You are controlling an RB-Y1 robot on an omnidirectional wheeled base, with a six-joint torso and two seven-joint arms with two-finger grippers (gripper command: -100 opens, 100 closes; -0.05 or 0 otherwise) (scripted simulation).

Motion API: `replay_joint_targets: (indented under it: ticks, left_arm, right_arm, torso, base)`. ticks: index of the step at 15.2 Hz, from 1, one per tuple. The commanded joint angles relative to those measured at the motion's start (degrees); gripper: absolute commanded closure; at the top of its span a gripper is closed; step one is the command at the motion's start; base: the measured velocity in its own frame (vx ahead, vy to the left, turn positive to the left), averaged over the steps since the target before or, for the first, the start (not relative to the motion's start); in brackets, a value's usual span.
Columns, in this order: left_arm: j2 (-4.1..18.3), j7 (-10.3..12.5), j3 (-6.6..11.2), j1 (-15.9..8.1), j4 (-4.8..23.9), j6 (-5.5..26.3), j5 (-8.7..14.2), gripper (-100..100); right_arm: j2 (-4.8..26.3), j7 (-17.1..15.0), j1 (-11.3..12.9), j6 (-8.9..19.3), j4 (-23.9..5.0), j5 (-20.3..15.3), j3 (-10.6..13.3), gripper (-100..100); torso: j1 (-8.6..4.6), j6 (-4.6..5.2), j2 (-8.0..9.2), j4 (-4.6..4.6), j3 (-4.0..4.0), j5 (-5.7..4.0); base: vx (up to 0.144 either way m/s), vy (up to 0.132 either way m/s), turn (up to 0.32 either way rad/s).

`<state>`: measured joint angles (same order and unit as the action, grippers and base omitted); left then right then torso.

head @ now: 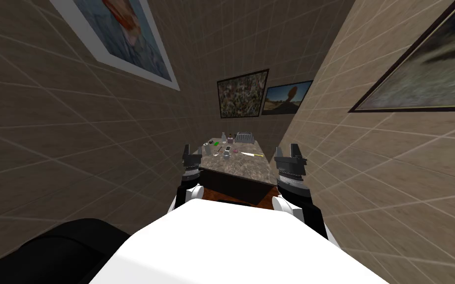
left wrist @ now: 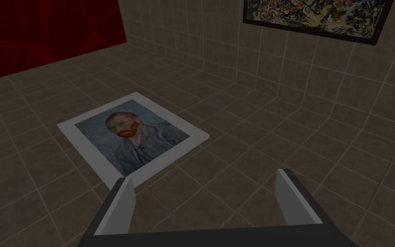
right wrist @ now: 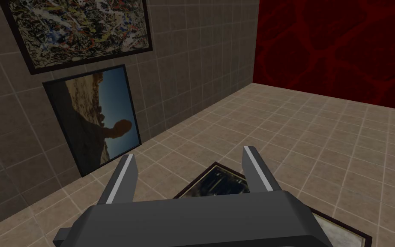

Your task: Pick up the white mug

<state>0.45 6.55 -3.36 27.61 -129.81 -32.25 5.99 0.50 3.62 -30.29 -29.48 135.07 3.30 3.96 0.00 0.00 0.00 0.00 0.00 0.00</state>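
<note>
Mottled brown tabletop (head: 244,168) straight ahead, left gripper (head: 192,149) and right gripper (head: 287,150) raised near its near corners, fingers of both spread and holding nothing, white mug (head: 207,148), tiny here, standing near the middle, well apart from both.

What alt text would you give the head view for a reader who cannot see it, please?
A brown mottled table stands ahead in a narrow tiled room, with small things on its far half, too small to tell apart. The left claw and right claw flank its near edge, both open. Two framed pictures hang on the wall beyond.
</note>
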Motion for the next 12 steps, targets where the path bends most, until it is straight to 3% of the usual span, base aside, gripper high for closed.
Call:
replay_joint_targets:
  ticks: [1, 12]
  left_arm:
    - [1.9, -0.7, 0.04, -0.3, 0.7, -0.2, -0.6, -100]
    - [14.1, -8.1, 0.41, -3.0, 7.8, -2.8, -7.5, -100]
  right_arm:
    - [0.0, 0.0, 0.0, 0.0, 0.0, 0.0, 0.0, 0]
    - [0.0, 0.0, 0.0, 0.0, 0.0, 0.0, 0.0, 0]
  torso:
    - [0.0, 0.0, 0.0, 0.0, 0.0, 0.0]
    - [0.05, 0.05, 0.05, 0.01, 0.03, 0.01]
  base:
    - [-0.002, -0.002, -0.059]
    - [-0.013, 0.004, -0.15]
